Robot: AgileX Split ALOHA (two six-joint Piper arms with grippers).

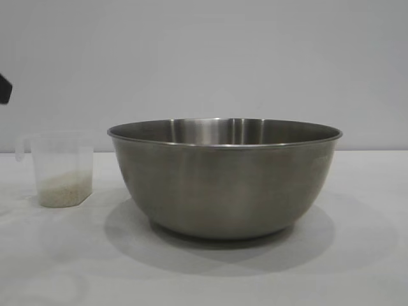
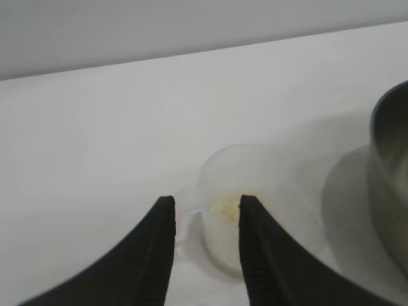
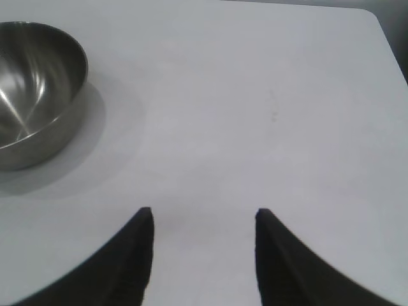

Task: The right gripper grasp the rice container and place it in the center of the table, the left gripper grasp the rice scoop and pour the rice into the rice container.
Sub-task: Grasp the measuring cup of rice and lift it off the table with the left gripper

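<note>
L gripper (image 2: pixel 205 220) w/ fingers apart, nothing between them, hovering just short of rice scoop (image 2: pixel 245 204), tips framing its handle side w/o touching; seen in ext view only as a dark sliver at far left edge. Scoop upright on table (image 1: pixel 357 268), left of rice container (image 1: pixel 224 175), near but apart; rice (image 1: pixel 62 190) heaped low in its base. Container mid-table, open side up, soft shadow round its foot. R gripper (image 3: pixel 203 220) also spread wide, holding nothing, over bare white top well away from container. Table plain matte white, rounded far corner in R wrist view; behind it a plain pale grey wall
</note>
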